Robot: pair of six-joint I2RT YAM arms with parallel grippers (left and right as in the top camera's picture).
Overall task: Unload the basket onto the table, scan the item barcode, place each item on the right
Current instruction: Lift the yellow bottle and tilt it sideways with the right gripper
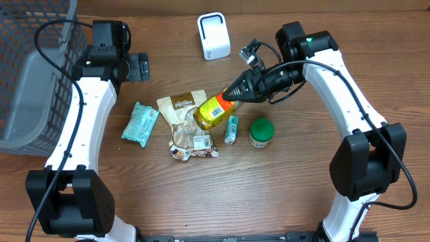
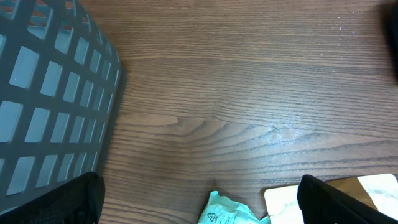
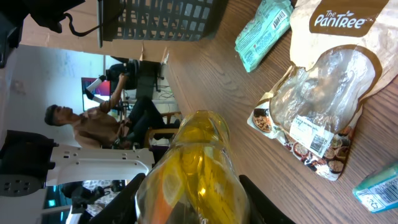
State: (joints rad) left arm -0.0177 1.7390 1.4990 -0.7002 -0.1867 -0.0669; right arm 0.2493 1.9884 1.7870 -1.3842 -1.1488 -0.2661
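Right gripper is reaching into the middle of the table, its fingers closed partway round the neck end of a bottle of yellow liquid with an orange label. It has a firm hold on it. The bottle is tilted, base pointing left and toward the near side, and it sits over the right edge of a brown snack bag. Whether it touches the bag, I can't tell.

The white scanner stands at the far side, well apart from the bottle.

Just right of the bottle lie a small teal box and a green-lidded jar. To the left of the bag is a teal packet.

On the left, the left gripper hangs near the grey basket, jaws spread wide with nothing between them. Its wrist view shows bare wood below.
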